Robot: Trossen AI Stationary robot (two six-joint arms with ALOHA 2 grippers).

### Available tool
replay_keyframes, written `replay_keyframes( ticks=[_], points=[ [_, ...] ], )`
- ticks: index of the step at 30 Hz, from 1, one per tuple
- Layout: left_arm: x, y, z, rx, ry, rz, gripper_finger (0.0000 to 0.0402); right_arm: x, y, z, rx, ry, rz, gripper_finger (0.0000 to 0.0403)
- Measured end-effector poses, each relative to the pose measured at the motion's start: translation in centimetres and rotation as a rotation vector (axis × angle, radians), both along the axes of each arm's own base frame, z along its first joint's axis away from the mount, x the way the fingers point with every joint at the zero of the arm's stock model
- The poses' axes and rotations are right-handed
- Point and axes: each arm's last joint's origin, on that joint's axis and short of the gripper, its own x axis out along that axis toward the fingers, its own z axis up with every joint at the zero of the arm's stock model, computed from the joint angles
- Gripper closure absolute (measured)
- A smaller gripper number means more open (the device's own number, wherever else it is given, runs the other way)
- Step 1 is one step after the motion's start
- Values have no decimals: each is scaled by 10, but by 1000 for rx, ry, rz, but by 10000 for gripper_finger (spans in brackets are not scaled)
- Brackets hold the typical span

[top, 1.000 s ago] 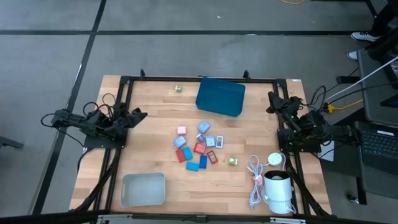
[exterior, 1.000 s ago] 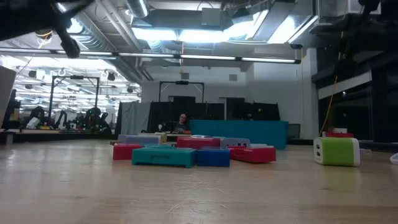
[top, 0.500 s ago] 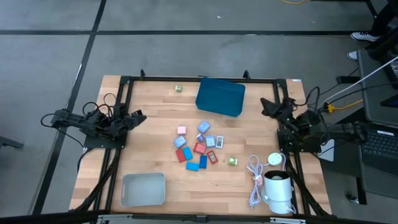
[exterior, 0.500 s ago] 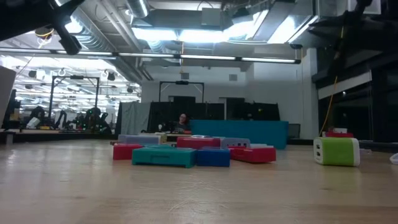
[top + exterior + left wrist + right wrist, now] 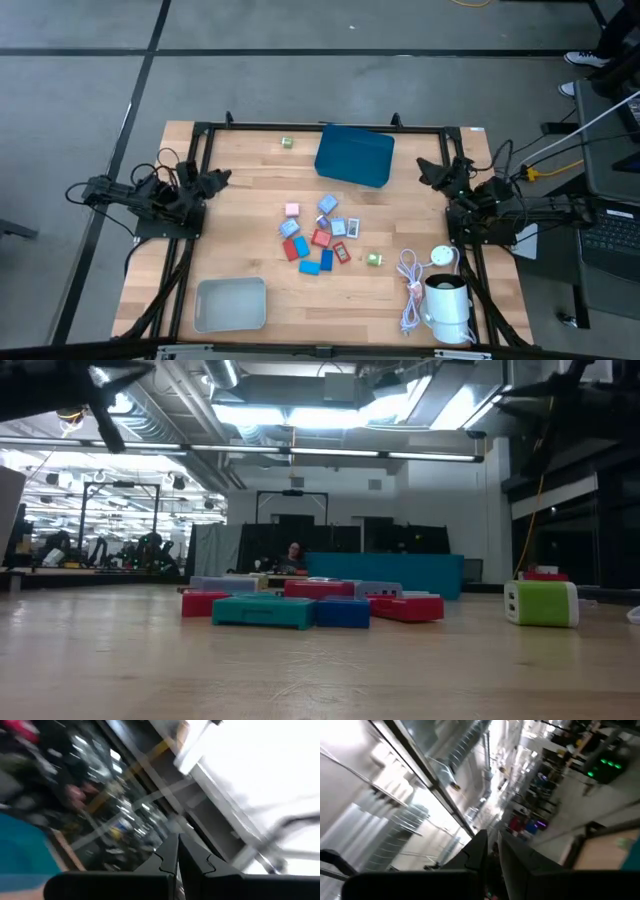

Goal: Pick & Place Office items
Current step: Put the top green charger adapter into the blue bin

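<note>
Sitting mid-table, the office items (image 5: 319, 238) are a loose cluster of red, blue, pink and white pieces just in front of the blue bin (image 5: 355, 155). Left gripper (image 5: 219, 177) is clenched at the left table edge; right gripper (image 5: 428, 170) is slightly open at the right edge, both well apart from the cluster.

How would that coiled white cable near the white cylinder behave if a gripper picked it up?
The coiled white cable lies in loose thin loops, so it would probably be floppy, sagging and uncoiling when lifted. It looks thin, so likely light. One end runs toward the white cylindrical device; if attached, it might tug on it, though that join can't be confirmed.
</note>
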Motion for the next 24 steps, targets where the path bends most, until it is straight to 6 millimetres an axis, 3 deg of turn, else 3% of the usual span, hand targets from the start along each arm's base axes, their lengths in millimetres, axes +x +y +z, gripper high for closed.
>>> replay_keyframes(
  ticks=[5, 9, 12, 14, 18, 21, 24],
  points=[
    [0, 2, -1, -134, -29, 18, 395, -3, 1, 24, -91, -35, -28, 350],
    [1, 4, 3, -241, -88, 26, 388, -3, 2, 58, -177, -69, -36, 350],
    [2, 7, 28, -207, -109, 47, 380, 4, 3, 96, -289, -68, -40, 350],
    [10, 7, 52, -112, -48, 63, 371, 19, 3, 120, -424, 47, -117, 350],
    [41, 4, 110, 176, 269, 102, 345, 42, 1, 169, -705, 262, -327, 350],
    [69, 6, 141, 384, 708, 140, 311, 53, -6, 193, -679, 433, -413, 350],
    [94, 14, 163, 545, 1104, 181, 271, 57, -13, 205, -579, 651, -357, 347]
  ],
)
